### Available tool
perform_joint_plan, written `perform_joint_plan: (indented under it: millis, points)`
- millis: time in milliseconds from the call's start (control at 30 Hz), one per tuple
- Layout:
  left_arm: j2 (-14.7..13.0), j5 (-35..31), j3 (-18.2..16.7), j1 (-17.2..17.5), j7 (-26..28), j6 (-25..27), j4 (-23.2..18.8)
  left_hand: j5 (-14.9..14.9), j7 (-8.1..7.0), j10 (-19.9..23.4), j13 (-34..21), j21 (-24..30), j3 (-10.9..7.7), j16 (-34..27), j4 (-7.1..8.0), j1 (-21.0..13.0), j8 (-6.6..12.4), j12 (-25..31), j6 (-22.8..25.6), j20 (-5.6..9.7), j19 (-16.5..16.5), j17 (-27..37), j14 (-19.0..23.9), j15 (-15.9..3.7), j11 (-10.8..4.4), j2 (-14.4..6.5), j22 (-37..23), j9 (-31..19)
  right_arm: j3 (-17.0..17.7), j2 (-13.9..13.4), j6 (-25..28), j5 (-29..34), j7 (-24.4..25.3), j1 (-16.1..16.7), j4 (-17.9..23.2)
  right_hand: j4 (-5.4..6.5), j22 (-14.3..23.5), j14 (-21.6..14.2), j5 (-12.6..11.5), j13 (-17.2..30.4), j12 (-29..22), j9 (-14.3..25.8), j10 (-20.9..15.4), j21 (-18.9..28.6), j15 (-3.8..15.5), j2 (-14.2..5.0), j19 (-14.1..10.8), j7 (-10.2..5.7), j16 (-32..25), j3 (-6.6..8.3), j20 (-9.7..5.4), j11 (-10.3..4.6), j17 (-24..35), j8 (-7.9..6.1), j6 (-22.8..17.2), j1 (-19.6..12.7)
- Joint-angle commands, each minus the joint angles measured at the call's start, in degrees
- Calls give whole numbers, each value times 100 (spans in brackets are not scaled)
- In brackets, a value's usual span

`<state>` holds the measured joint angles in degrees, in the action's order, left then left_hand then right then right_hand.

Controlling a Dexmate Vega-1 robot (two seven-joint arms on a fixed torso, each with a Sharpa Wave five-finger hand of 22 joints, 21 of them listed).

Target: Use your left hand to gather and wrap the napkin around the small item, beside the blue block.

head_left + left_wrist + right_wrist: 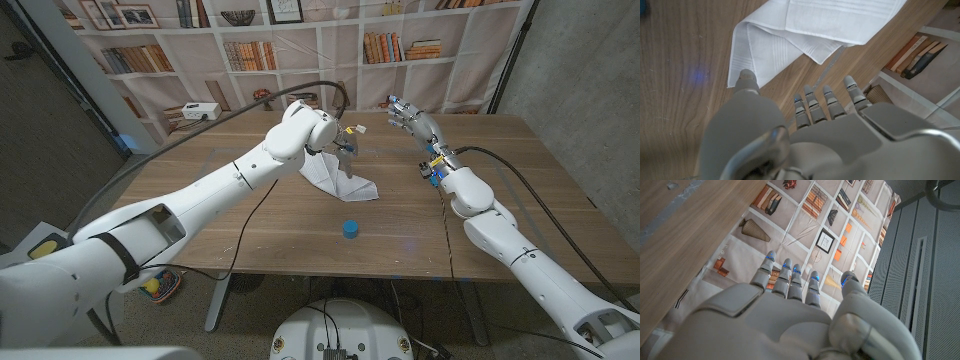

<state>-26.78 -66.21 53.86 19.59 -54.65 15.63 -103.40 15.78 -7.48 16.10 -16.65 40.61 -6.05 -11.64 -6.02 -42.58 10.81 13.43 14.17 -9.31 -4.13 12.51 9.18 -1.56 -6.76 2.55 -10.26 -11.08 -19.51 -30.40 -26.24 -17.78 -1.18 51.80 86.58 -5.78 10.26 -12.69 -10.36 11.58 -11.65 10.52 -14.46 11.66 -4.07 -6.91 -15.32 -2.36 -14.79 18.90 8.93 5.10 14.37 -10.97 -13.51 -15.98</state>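
Note:
A white napkin (338, 178) lies partly folded on the wooden table (250, 230), a little behind the middle. My left hand (345, 150) hangs just over its far part, fingers pointing down and holding nothing. In the left wrist view the fingers (812, 102) are stretched out over bare wood beside the napkin (805, 25), and the thumb tip sits at the napkin's edge. The small blue block (351, 229) stands in front of the napkin, apart from it. I cannot make out the small item. My right hand (413, 120) is raised over the table's far right, fingers spread and empty.
A printed bookshelf backdrop (300, 40) hangs behind the table. A white box (200, 112) sits at the table's back left corner. A black cable (300, 92) arcs over my left arm. Bare wood lies around the blue block and along the front edge.

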Motion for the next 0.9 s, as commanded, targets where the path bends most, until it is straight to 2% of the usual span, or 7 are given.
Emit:
perform_joint_plan:
  millis: [33, 233, 400, 467, 600, 733, 900]
  points:
    - [31, -374, 73, 238, 504, -525, 118, 28, -23, -36, -14, -10, 3, 8, -31, -63, 24, -8, 13, 12, 22, 7, -27, -8, -38, 12, -23, -8, -38, 67, -53, -25, -63, -98, -167, -22, 25, -64, 7, 13, -15, 31, -34, 18, -15, -44, -15, -18, -23, 6, 51, 2, 16, -26, -20, -12]
    - [20, -564, 57, 376, 821, -686, 129, 48, -77, -31, -24, -11, 8, -12, -35, -79, 52, 10, 71, 54, 74, 6, 2, -59, -76, 8, -24, -11, -41, 93, -48, -29, -60, -122, -228, -20, 25, -72, 7, 12, -14, 31, -35, 19, -23, -46, -16, -18, -26, 4, 51, 0, 16, -25, -19, -8]
    - [-26, -735, 65, 503, 1236, -841, 188, 76, -209, -28, -39, -13, 17, -35, -43, -102, 82, 35, 152, 87, 142, 3, 46, -110, -134, 12, -26, -14, -46, 99, -66, -31, -87, -144, -283, -21, 25, -74, 7, 12, -14, 31, -35, 20, -18, -46, -16, -18, -26, 2, 56, -2, 16, -26, -21, -7]
    - [-23, -786, 81, 524, 1296, -891, 239, 84, -220, -22, -42, -13, 17, -42, -47, -112, 81, 43, 152, 89, 162, 2, 64, -114, -131, 10, -26, -15, -43, 105, -39, -36, -73, -141, -279, -21, 25, -73, 7, 12, -16, 31, -39, 21, -17, -47, -17, -15, -25, 2, 59, -3, 16, -26, -21, -6]
    - [-42, -955, 153, 562, 1442, -1021, 318, 114, -343, -31, -54, -23, 9, -47, -62, -160, 38, 61, 52, 100, 201, -1, 74, -139, -193, -9, -27, -16, -44, 116, -37, -41, -71, -137, -299, -20, 25, -77, 7, 12, -18, 31, -45, 21, -18, -49, -18, -6, -27, 1, 59, 6, 16, -31, -35, -4]
    - [-12, -1004, 171, 598, 1402, -1073, 381, 127, -343, -46, -60, -36, 16, -50, -62, -166, 35, 67, 39, 101, 206, 0, 82, -160, -236, -7, -27, -17, -33, 112, -37, -29, -43, -112, -282, -20, 25, -92, 7, 12, -17, 31, -44, 23, -21, -49, -23, 3, -32, 0, 63, 9, 16, -33, -42, -3]
    - [52, -826, 101, 659, 1270, -1081, 447, 146, -195, 39, -73, -60, 62, -66, -31, -110, 83, 127, 167, 124, 219, 5, 117, -194, -207, 17, -29, -18, -30, 111, -19, -10, -7, -90, -253, -18, 25, -109, 7, 12, -19, 30, -52, 29, -29, -55, -37, 2, -39, -1, 63, 16, 17, -31, -42, 0]
